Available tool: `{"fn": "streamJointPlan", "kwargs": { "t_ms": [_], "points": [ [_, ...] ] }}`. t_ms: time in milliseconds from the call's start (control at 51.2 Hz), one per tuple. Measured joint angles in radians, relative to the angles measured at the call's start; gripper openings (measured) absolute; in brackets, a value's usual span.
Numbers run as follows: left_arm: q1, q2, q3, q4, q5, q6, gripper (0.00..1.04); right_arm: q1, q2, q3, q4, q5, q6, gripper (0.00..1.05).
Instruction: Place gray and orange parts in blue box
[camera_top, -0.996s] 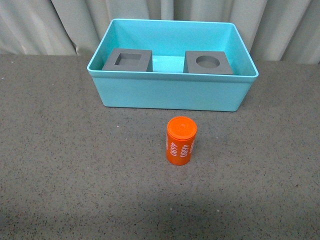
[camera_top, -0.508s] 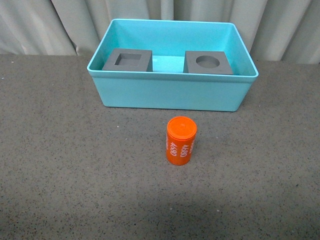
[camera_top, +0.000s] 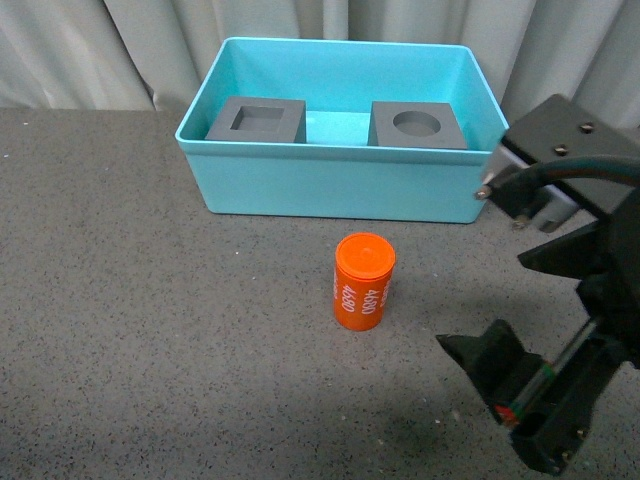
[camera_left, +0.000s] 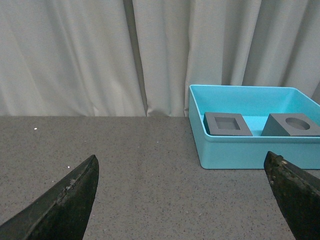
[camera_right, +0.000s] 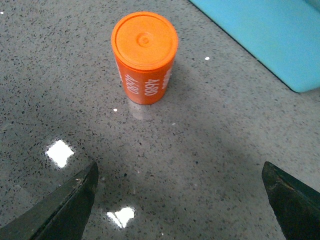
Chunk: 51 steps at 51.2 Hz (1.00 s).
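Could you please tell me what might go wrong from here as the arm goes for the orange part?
1. The orange cylinder stands upright on the table. A finger of the open right end effector could tip it over, and it might roll away.
2. The blue box has its front wall between the cylinder and the interior, so a low carry could strike the rim.

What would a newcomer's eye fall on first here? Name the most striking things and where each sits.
The orange cylinder stands upright, alone on the gray table in front of the blue box. Inside the box sit the square-recess cube on the left and the round-recess cube on the right, both gray. The right gripper hangs open and empty at the near right.
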Motion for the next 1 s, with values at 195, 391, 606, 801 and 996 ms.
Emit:
{"fn": "streamJointPlan", "kwargs": {
  "t_ms": [195, 391, 606, 801, 996],
  "points": [
    [0.0, 0.0, 0.0, 0.0, 0.0, 0.0, 0.98, 0.039, 0.117, 0.098, -0.031, -0.004, -0.004, 0.95],
    [0.0, 0.0, 0.0, 0.0, 0.0, 0.0, 0.98, 0.062, 0.222, 0.19, -0.018, -0.008, -0.006, 0.95],
    [0.0, 0.0, 0.0, 0.0, 0.0, 0.0, 0.98, 0.069, 0.303, 0.277, -0.047, -0.023, -0.007, 0.95],
    [0.0, 0.0, 0.0, 0.0, 0.0, 0.0, 0.98, 0.086, 0.387, 0.345, -0.087, -0.024, -0.002, 0.95],
    [0.0, 0.0, 0.0, 0.0, 0.0, 0.0, 0.98, 0.11, 0.453, 0.416, -0.097, -0.033, 0.018, 0.72]
  ]
}}
